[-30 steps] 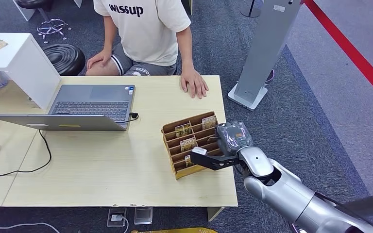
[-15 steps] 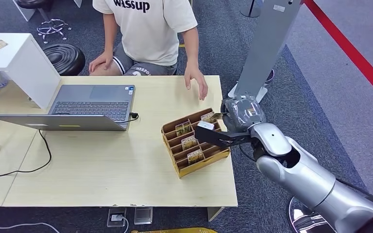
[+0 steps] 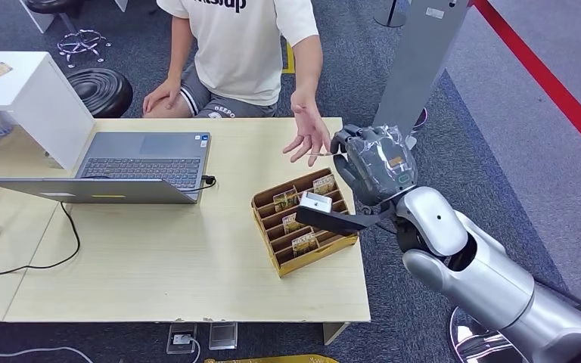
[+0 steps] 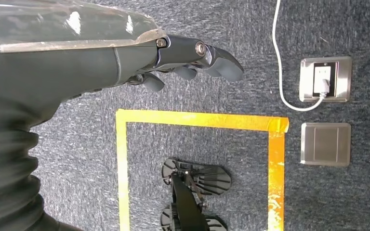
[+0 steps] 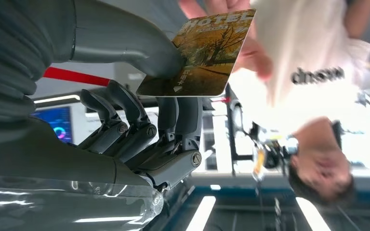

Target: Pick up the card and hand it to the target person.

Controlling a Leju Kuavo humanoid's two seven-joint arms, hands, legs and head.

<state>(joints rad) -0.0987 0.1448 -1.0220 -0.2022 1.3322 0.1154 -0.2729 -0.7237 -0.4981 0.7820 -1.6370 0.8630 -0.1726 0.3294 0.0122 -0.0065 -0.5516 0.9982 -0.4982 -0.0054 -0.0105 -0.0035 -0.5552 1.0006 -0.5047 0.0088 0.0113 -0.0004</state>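
My right hand (image 3: 371, 163) hangs above the table's far right corner and pinches a card (image 3: 321, 154), seen edge-on, between thumb and fingers. In the right wrist view the card (image 5: 197, 53) shows an autumn tree picture and the word HOTEL. The thumb (image 5: 125, 43) presses on one face and the fingers (image 5: 173, 120) lie behind it. The seated person's raised, open hand (image 3: 307, 136) is right beside the card's tip, and I cannot tell whether it touches. A wooden card rack (image 3: 302, 223) with several more cards stands below my hand. My left hand (image 4: 192, 60) hangs over the floor and holds nothing.
An open laptop (image 3: 132, 162) with a cable sits on the table's left half, with a white box (image 3: 34, 94) behind it. A grey pillar (image 3: 416, 68) on a base stands just beyond my right hand. A black stool (image 3: 102, 91) is beside the person.
My right hand rose from the rack and moved toward the person with the card. The person's hand lifted off the table and reached toward the card.
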